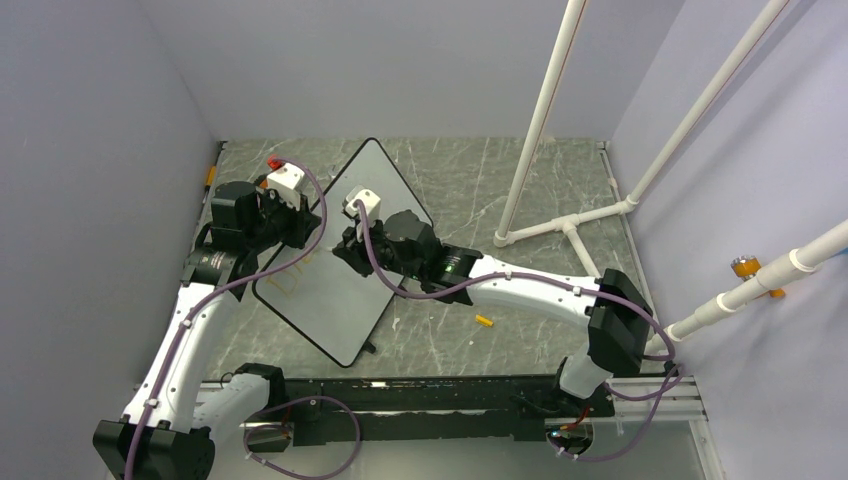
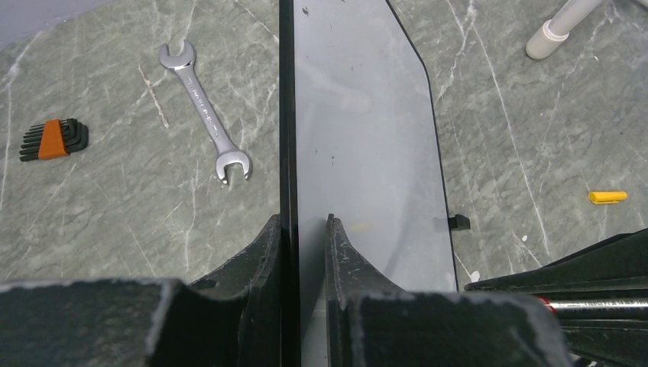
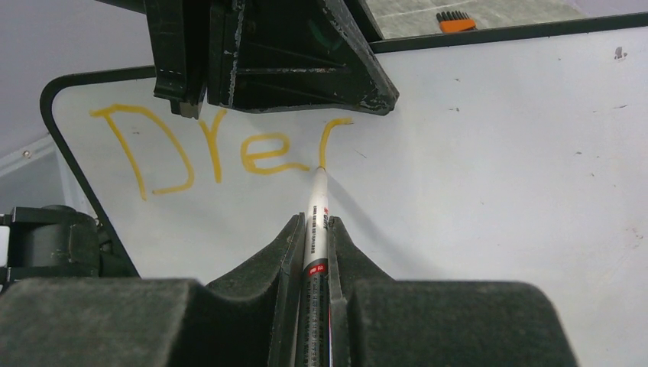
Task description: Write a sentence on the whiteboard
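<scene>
White pipe frame (image 1: pixel 567 224) blocks passage right of the whiteboard (image 1: pixel 332 308).

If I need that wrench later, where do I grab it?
Mid-shank of the open-ended wrench, coming straight down from above. It lies flat on the table, so probably only the narrow shank suits jaws set across it; both heads are wider.

My boxed-in lab bench (image 1: pixel 480 180).
A wrench (image 2: pixel 205 112) and hex keys (image 2: pixel 52 139) lie left of my left fingers (image 2: pixel 260 256); a white pipe frame (image 2: pixel 562 27) stands beyond-right, with plain walls (image 1: pixel 100 120) around.
</scene>
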